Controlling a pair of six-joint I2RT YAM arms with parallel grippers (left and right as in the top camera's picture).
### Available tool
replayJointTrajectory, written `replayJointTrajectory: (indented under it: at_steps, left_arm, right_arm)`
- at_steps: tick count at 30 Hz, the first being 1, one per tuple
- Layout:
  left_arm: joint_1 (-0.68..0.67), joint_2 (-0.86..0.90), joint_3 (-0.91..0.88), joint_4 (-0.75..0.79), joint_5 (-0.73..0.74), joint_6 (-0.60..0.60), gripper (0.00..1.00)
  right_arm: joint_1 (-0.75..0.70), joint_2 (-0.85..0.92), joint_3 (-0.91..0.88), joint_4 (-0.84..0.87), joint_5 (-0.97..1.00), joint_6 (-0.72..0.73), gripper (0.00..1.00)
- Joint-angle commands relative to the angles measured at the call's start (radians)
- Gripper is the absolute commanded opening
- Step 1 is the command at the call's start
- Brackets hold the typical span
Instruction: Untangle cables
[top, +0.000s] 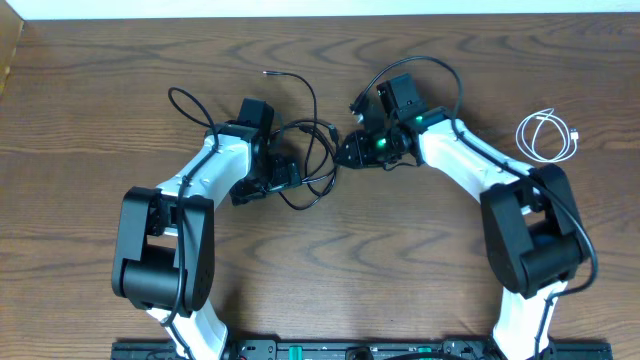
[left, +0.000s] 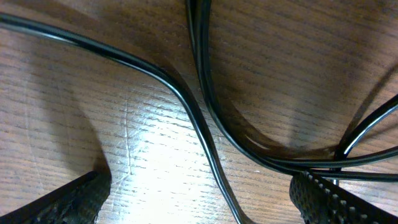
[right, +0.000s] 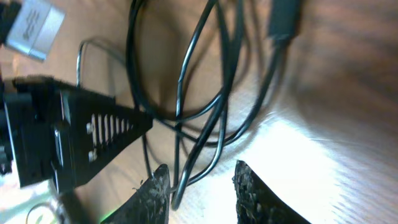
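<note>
Overhead, I am seeing the black cables (top: 326, 130) lying tangled between the left gripper (top: 288, 180) and the right gripper (top: 345, 152). The white cable (top: 547, 135) is lying coiled well apart, out past the right gripper's arm.

In the left wrist view, the jaws are standing wide open, gripping nothing. One black strand is running diagonally down between them.

In the right wrist view, the jaws are standing partly open. A thin loop end is lying loose between them, with strands stretching lengthwise ahead.

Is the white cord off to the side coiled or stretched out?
Coiled: the white cable lies in a loose loop, apart from the black cables.
</note>
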Motion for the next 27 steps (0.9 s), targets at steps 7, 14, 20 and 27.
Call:
replayJointTrajectory:
  at_steps: [7, 14, 20, 27]
  left_arm:
    - [0.004, 0.035, -0.027, -0.008, 0.008, -0.037, 0.98]
    - [0.004, 0.035, -0.027, -0.015, 0.017, -0.037, 0.98]
    - [0.004, 0.035, -0.027, -0.014, 0.017, -0.037, 0.98]
    - [0.004, 0.035, -0.027, -0.014, 0.017, -0.037, 0.98]
  right_arm:
    - [0.002, 0.139, 0.000, 0.040, -0.343, -0.124, 0.14]
    - [-0.011, 0.240, 0.000, 0.236, -0.682, -0.151, 0.14]
    - [0.006, 0.277, 0.000, 0.251, -0.584, -0.151, 0.31]
    - [0.032, 0.278, 0.000, 0.360, -0.585, -0.053, 0.27]
